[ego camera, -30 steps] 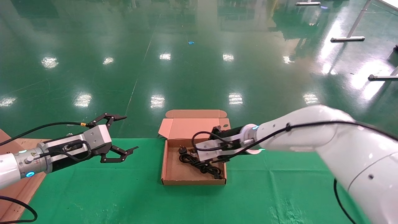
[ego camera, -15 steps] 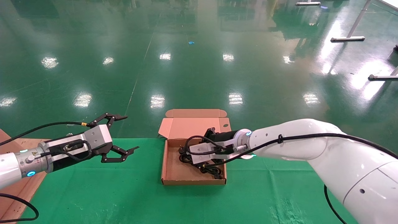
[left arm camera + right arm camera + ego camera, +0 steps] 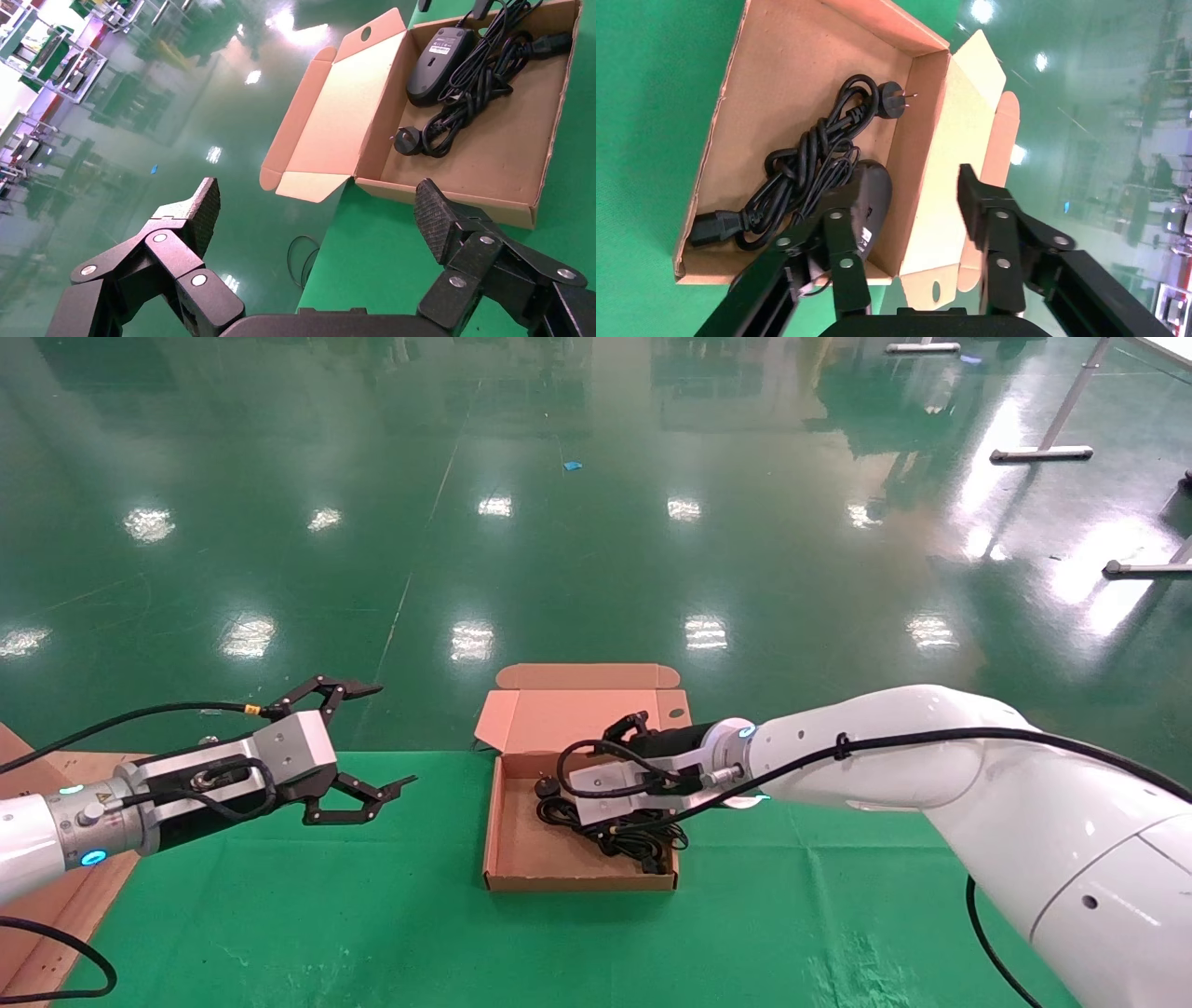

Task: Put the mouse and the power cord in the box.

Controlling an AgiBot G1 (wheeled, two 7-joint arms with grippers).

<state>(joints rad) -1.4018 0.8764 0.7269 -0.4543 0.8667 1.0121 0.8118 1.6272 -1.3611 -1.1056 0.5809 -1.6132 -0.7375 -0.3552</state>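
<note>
The box (image 3: 577,881) stands open at the middle of the green cloth, its lid (image 3: 577,719) leaning back. Inside lie the power cord (image 3: 615,836) with its round plug (image 3: 549,787). The mouse is hidden under my right wrist in the head view. It shows in the right wrist view as the mouse (image 3: 866,200) beside the power cord (image 3: 807,165), and in the left wrist view as the mouse (image 3: 439,56). My right gripper (image 3: 896,188) is open and holds nothing. It straddles the box's back wall, one finger over the mouse. My left gripper (image 3: 389,735) hovers open, left of the box.
A brown board (image 3: 56,896) lies at the table's left edge. The table's far edge runs just behind the box, with glossy green floor beyond. Metal frame legs (image 3: 1043,453) stand far off at the right. A thin cable loop (image 3: 302,260) lies on the floor.
My right arm stayed over the box. The cord bundle shifted a little. The left arm has not moved.
</note>
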